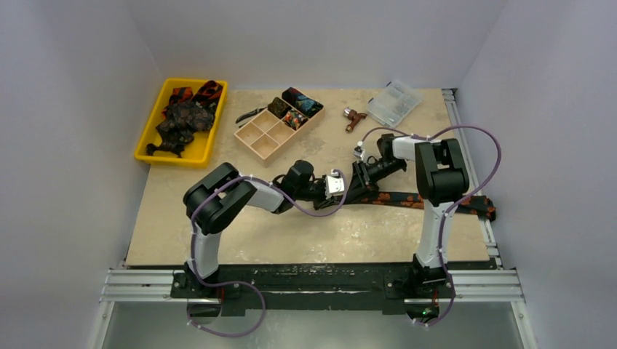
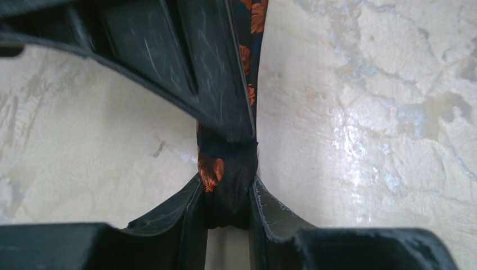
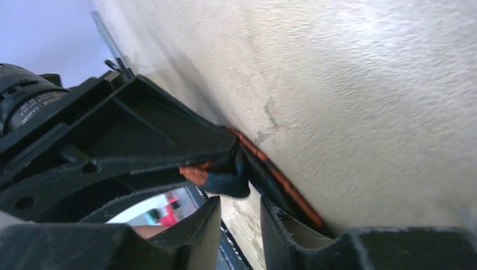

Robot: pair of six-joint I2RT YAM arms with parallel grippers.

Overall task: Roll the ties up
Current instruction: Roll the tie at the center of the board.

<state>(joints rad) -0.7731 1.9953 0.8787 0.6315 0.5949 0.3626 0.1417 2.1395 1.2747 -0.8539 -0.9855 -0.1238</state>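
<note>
Because the left fingers (image 2: 183, 211) are clenched on the bunched end of a dark tie (image 2: 225, 169) with orange leaf prints, the fabric fills the whole gap between them and bulges a little above the tips. Just beyond it, the right fingers (image 3: 205, 225) stand slightly parted with bare surface showing through the gap. Nothing is pinched there, though the tie's flat strip runs along the outer side of one finger, and one tip seems to rest on the cloth just past the fold. From that meeting point near the middle of the bench (image 1: 291, 233), the tie stretches flat toward the right edge, its far end lying by the rail.

The cloth looks soft, light and limp, with a smooth weave that may well slip. A roll would likely spring loose unless its core is pinched firmly. The best hold seems to be the narrow folded end, with the other fingers steadying the strip just beside it.

Farther back, a yellow tray (image 1: 149, 142) holds a heap of more ties (image 1: 185, 116), and a tan divided box (image 1: 255, 138) has a few rolled ties (image 1: 302, 102) in its far compartments. A clear plastic case (image 1: 394, 102) sits near the back right.

No brand or label shows on the tie. Faint print on a black cylinder at the edge of the right wrist view is too blurred to read.
</note>
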